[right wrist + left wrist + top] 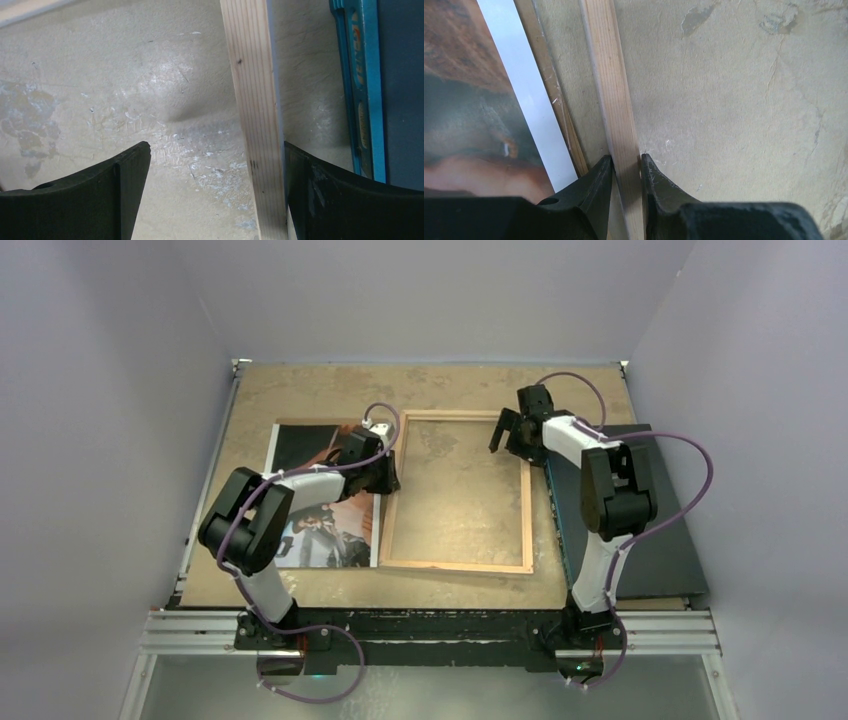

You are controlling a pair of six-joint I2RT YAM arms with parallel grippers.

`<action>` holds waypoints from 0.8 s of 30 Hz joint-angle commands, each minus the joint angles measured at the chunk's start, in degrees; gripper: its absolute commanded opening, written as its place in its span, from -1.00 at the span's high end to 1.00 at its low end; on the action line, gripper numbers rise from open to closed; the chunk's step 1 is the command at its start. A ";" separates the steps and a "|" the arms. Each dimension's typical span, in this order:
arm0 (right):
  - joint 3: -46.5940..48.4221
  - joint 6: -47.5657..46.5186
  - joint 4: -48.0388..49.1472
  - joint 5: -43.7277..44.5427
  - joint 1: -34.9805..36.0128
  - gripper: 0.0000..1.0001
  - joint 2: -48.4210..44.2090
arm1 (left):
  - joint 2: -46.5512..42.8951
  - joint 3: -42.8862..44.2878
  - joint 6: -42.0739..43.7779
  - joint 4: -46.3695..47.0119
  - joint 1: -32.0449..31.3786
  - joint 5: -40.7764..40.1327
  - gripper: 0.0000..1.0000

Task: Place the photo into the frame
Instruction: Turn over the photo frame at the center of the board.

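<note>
The frame lies flat in the middle of the table with its light wood back up. The photo lies face up just left of it, dark with orange-brown patches and a white border. My left gripper is shut on the frame's left rail, one finger on each side of the wood. My right gripper stands open over the frame's far right corner. In the right wrist view the right rail runs between its wide-apart fingers, close beside the right finger.
A dark flat mat with a blue edge lies right of the frame, close to its right rail. A thin brown board edge shows beside the photo's border. Grey walls close in the table on three sides.
</note>
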 commanded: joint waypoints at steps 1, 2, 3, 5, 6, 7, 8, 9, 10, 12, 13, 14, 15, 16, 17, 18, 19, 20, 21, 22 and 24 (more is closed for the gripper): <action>4.02 -0.65 -0.28 3.78 1.24 -0.98 -1.77 | -4.25 1.41 0.21 -0.72 -0.77 4.49 0.81; 4.61 -0.86 -0.31 3.79 1.50 -0.98 -1.61 | -4.39 1.24 0.42 -0.74 -0.78 5.02 0.80; 5.18 -1.02 -0.28 3.85 1.77 -0.98 -1.46 | -4.51 1.05 0.60 -0.74 -0.77 5.24 0.76; 6.36 -1.40 -0.24 3.87 2.52 -0.98 -1.00 | -4.73 1.08 1.12 -1.16 -0.69 5.66 0.64; 7.15 -1.54 -0.62 4.08 2.94 -0.98 -0.60 | -4.84 1.20 1.31 -1.51 -0.69 6.09 0.55; 7.91 -1.66 -0.83 4.22 3.32 -0.98 -0.26 | -4.93 1.43 1.37 -1.86 -0.76 6.70 0.38; 8.51 -1.80 -0.89 4.22 3.61 -0.98 -0.02 | -5.09 1.50 1.35 -2.18 -0.75 7.49 0.19; 9.09 -1.83 -0.94 4.24 3.72 -0.98 0.15 | -5.32 1.52 1.36 -2.08 -0.69 8.38 0.06; 9.65 -1.79 -1.27 4.49 3.70 -0.98 0.42 | -5.45 1.52 1.47 -1.92 -0.74 9.30 -0.04; 11.14 -1.66 -3.12 4.70 3.69 -0.98 1.17 | -5.68 1.68 1.83 -1.70 -0.69 10.38 -0.12; 11.45 -1.24 -3.88 4.81 3.69 -0.98 1.27 | -5.74 1.74 2.11 -1.63 -0.68 10.81 -0.14; 11.66 -0.78 -4.62 5.06 3.69 -0.97 1.07 | -5.81 1.73 2.50 -1.62 -0.68 11.23 -0.14; 11.63 -0.28 -5.13 6.09 3.64 -0.98 0.84 | -5.85 1.65 2.81 -1.44 -0.67 11.94 -0.15; 11.48 0.13 -5.60 7.37 3.61 -0.98 0.47 | -5.83 1.55 3.19 -1.39 -0.66 12.46 -0.15; 11.24 0.45 -6.01 8.58 3.64 -0.97 0.15 | -5.88 1.25 3.48 -1.18 -0.72 12.93 -0.15; 10.80 0.65 -6.07 9.28 3.65 -0.98 -0.36 | -5.91 1.01 3.82 -0.84 -0.69 13.18 -0.14; 10.25 0.99 -6.08 9.77 3.65 -0.97 -0.56 | -5.80 0.85 4.43 -0.71 -0.68 13.23 -0.13; 9.67 1.11 -5.89 9.75 3.61 -0.98 -0.64 | -5.77 0.77 5.02 -0.59 -0.66 12.77 -0.12; 8.79 1.31 -5.71 9.19 3.63 -0.98 -0.61 | -5.60 0.65 5.81 -0.49 -0.68 11.69 -0.10; 8.08 1.51 -5.26 8.73 3.69 -0.98 -0.52 | -5.47 0.51 6.57 -0.44 -0.68 11.11 -0.08; 6.54 1.61 -3.71 6.48 3.63 -0.98 -0.33 | -5.32 -0.07 7.61 0.05 -0.64 8.78 -0.04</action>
